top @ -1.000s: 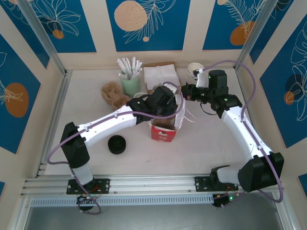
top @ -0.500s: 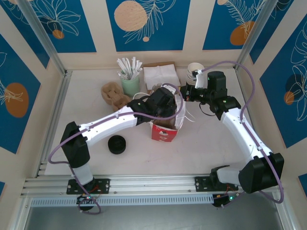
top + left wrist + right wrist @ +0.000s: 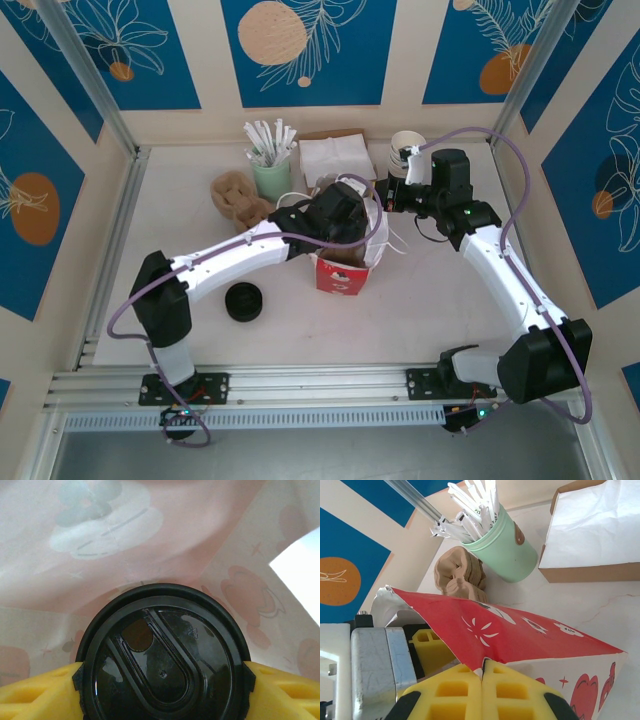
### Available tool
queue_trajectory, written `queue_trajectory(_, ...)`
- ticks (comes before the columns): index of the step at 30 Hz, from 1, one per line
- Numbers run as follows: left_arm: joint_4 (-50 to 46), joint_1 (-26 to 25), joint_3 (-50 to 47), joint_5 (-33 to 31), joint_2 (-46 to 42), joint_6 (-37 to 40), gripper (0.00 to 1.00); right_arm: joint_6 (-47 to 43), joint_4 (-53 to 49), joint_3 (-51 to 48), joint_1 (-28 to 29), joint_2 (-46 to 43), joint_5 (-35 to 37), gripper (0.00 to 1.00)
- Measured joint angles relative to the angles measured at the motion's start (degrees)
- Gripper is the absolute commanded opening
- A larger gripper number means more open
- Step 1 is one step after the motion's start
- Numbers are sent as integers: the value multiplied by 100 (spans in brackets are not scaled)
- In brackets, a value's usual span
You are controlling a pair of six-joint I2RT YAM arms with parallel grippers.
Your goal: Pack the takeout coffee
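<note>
Barely shifted in the last second, so probably paused just before release. Holds the takeout coffee (image 3: 162, 655) between the left gripper (image 3: 340, 215) fingers (image 3: 40, 695), down inside the red-and-white bag (image 3: 345, 272) toward the table's (image 3: 450, 300) far edge. Pinches the bag's rim tight with the right gripper (image 3: 482, 677).

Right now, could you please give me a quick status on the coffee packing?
Left gripper clamped on the coffee, inside the bag. Right gripper shut, pinching the bag's rim. Nothing visible blocking the coffee.
</note>
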Motion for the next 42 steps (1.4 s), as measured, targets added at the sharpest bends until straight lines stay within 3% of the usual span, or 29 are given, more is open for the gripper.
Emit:
queue_trajectory(29,337,122,-219,151,210,-22,73,44,-15,-15,31,0,66,0)
queue_trajectory(42,105,153,-227,-9,-116,-24,72,-7,-42,-83,66,-219,57,0)
